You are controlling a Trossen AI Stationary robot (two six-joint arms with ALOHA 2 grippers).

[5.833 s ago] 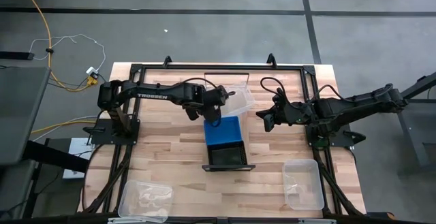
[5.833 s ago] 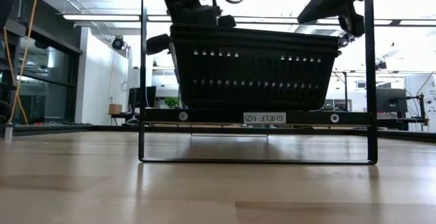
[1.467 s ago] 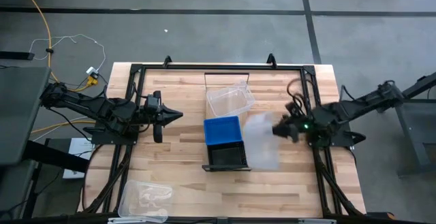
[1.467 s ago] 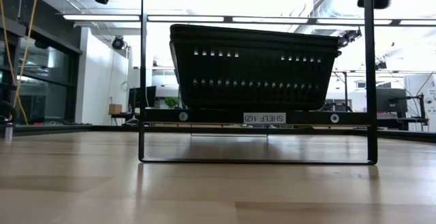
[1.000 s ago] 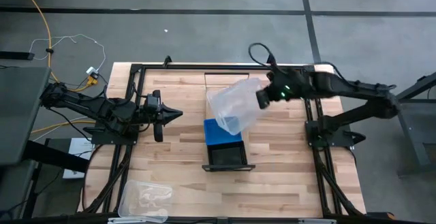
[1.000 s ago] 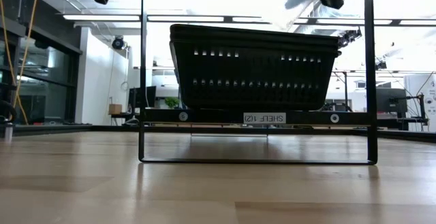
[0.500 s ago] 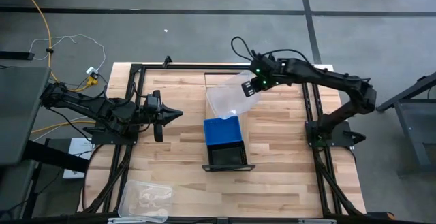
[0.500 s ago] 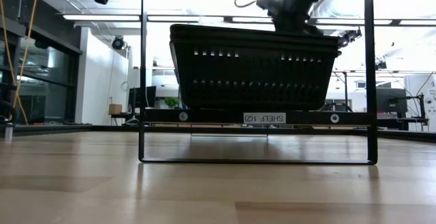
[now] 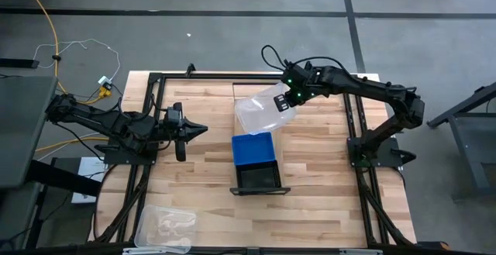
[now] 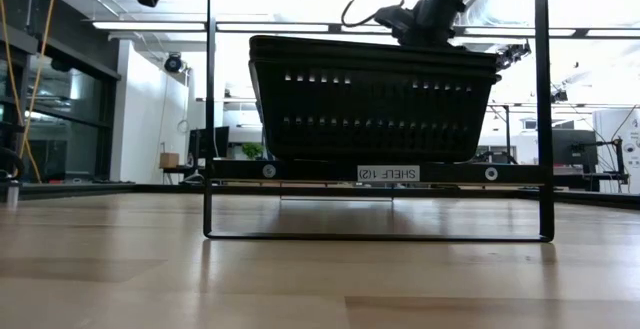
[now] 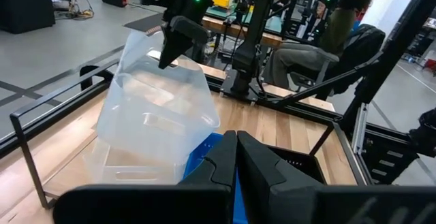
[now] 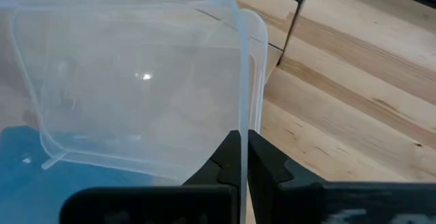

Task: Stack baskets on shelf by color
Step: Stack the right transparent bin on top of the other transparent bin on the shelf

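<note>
- The right gripper (image 9: pixel 288 100) reached over the far middle of the tabletop (image 9: pixel 325 170); its jaws were pinching the rim of a clear basket (image 9: pixel 263 109), held tilted above another clear basket (image 11: pixel 112 173) that sat on the far end of the shelf (image 9: pixel 258 191).
- In the right wrist view the thin clear wall ran straight between the two dark fingers (image 12: pixel 228 157), which pressed it from both sides; the second clear rim showed just behind it.
- A blue basket (image 9: pixel 255 149) sat on the middle of the shelf, just beside the clear ones; a black basket (image 9: pixel 259 178) sat on the shelf's near end, touching the blue one.
- In the low view the black basket filled the shelf frame, above a small white label (image 10: pixel 389 173).
- A third clear basket (image 9: pixel 165 228) lay apart at the near left corner of the tabletop.
- The left gripper (image 9: pixel 200 129) waited by the left edge of the tabletop; its jaws were pressed together, holding nothing.
- A seated person (image 11: pixel 320 43) showed in the room beyond the tabletop.
</note>
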